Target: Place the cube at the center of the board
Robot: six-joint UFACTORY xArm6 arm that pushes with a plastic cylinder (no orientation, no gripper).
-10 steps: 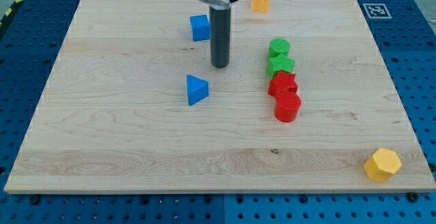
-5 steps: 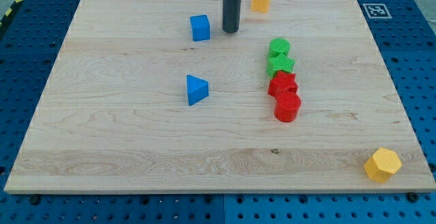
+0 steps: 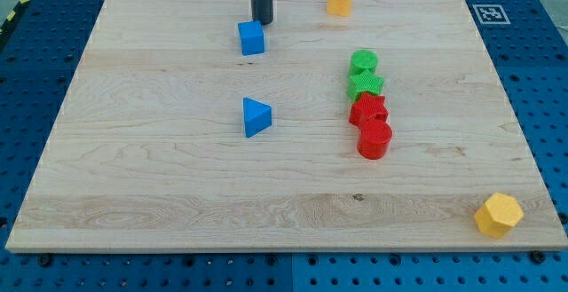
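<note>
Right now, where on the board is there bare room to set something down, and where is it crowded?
Free: the view's left side, left of the blue cube and blue triangular block, and the bottom strip, up to the yellow block. Crowded: the touching column of green block, green star, red star and red cylinder. My tip is just above the cube.

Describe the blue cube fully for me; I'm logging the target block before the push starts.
The blue cube is a small, solid-looking block of matte, plastic-like blue, its top face lighter than its front faces. It sits flat and upright on the wooden board, turned slightly so one corner edge faces the view. It lies near the view's top, left of centre, apart from every other block. My tip stands just behind it, toward the view's top and slightly right, at or very near its upper edge.
</note>
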